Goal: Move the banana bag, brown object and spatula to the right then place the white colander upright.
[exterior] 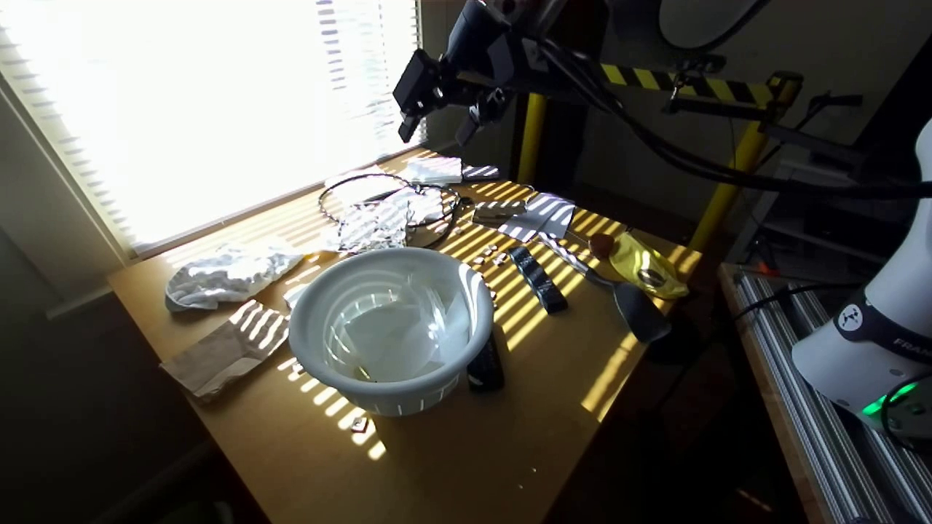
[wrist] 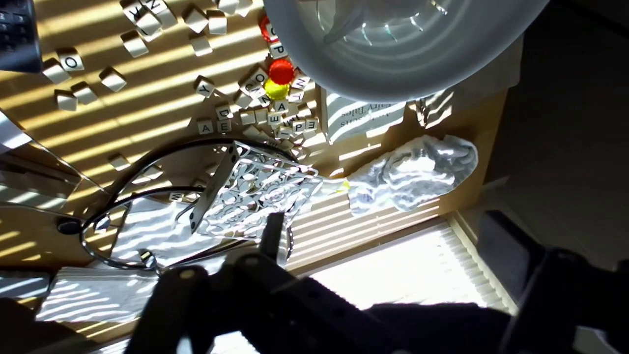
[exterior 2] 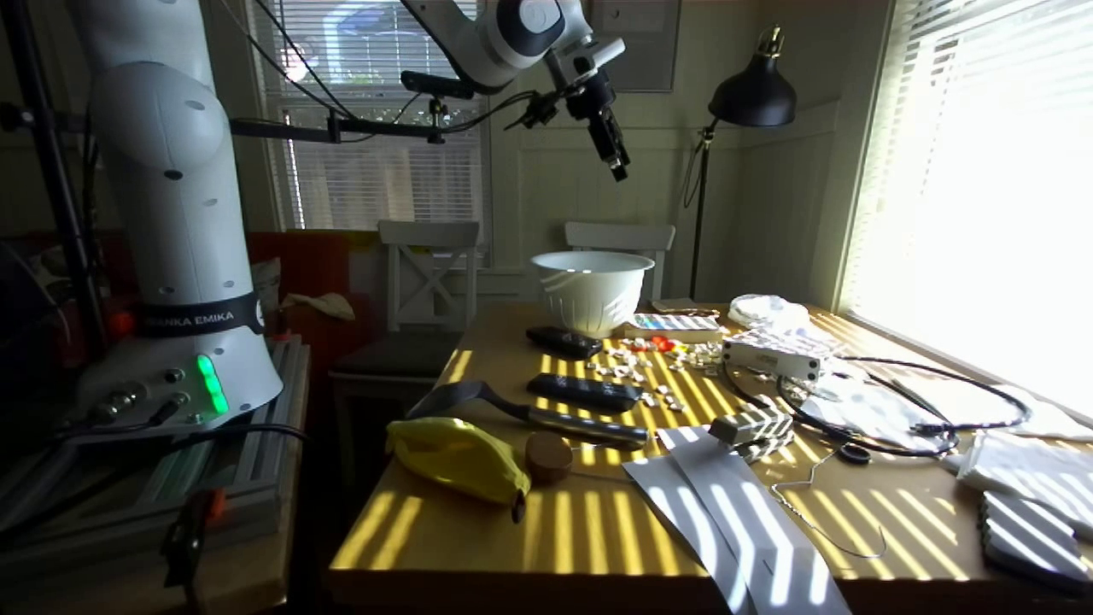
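Observation:
The white colander [exterior: 400, 402] stands upright on the table, rim up, in both exterior views [exterior 2: 589, 290]. Part of its rim shows at the top of the wrist view [wrist: 344, 88]. The yellow banana bag [exterior: 644, 268] lies near the table edge on the robot base side, also seen in an exterior view [exterior 2: 461, 457]. The small brown object [exterior: 601, 245] touches or nearly touches it [exterior 2: 548, 459]. The spatula [exterior: 639, 309] lies beside them, dark blade toward the table edge, metal handle inward [exterior 2: 589, 425]. My gripper [exterior: 437, 132] is open, empty and raised high above the table [wrist: 383, 221].
Two dark remotes [exterior: 537, 280] [exterior: 486, 371] lie near the colander. Letter tiles [wrist: 255, 83], a patterned metal box [wrist: 255, 196], a cable loop [exterior 2: 905, 448], a white cloth [wrist: 417, 172], a book [wrist: 363, 120] and paper strips [exterior 2: 726, 521] lie around. A window [exterior: 218, 109] borders the table.

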### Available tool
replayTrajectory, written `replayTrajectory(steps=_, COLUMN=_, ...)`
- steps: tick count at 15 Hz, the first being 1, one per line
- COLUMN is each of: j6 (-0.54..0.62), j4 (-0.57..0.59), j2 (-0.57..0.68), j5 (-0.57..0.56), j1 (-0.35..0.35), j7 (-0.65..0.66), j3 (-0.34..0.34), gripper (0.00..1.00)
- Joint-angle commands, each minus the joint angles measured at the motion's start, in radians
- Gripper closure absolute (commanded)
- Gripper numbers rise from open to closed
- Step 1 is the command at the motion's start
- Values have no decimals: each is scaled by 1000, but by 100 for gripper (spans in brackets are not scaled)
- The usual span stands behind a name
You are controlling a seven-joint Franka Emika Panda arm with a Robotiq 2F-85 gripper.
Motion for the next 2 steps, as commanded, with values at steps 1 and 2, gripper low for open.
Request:
replayTrajectory(steps=1, j6=21, j4=-6, j2=-16, j5=78, j1=5, j7=-73, j3=9, gripper=0)
replayTrajectory(steps=2, j6=37, j4=-13, j2=-29, j5=133, j1=21, j7=-126, j3=7, gripper=0)
